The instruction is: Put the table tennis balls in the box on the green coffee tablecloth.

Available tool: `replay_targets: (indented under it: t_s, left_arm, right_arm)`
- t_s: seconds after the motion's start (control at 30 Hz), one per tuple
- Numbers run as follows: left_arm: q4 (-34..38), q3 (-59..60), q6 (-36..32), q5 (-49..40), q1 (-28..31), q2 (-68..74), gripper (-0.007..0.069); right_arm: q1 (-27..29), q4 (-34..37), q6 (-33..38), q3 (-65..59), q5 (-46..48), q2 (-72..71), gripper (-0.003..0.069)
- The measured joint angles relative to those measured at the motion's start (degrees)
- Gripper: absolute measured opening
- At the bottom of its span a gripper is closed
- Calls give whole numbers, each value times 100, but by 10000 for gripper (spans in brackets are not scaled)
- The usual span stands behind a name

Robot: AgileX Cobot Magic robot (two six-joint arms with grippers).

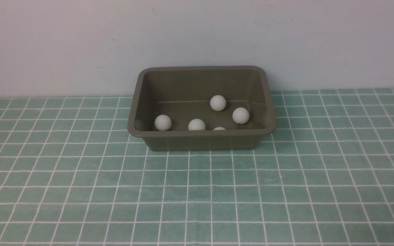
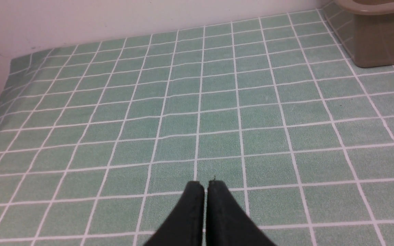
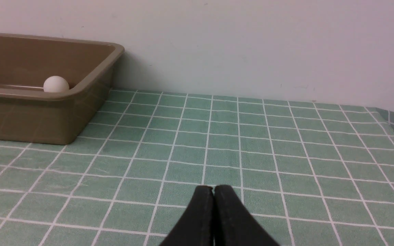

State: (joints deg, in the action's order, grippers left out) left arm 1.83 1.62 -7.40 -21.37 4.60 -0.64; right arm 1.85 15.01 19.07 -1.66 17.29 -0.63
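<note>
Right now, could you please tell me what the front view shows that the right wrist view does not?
Only the front view shows the whole box from above, with five white balls inside: one at the left, one in the middle, one at the back, one at the right and one barely peeking over the near rim. No gripper appears there.

Only the right wrist view shows the right gripper, shut and empty, and the cloth's far right edge.

Both show the box, the green checked cloth and the pale wall.
</note>
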Motion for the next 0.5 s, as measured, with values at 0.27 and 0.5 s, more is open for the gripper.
replay_targets:
  t_s: [0.27, 0.5]
  left_arm:
    - [0, 0, 0, 0, 0, 0, -4]
    - [0, 0, 0, 0, 0, 0, -4]
  right_arm:
    - [0, 0, 0, 0, 100, -4, -17]
    - [0, 0, 0, 0, 199, -7, -17]
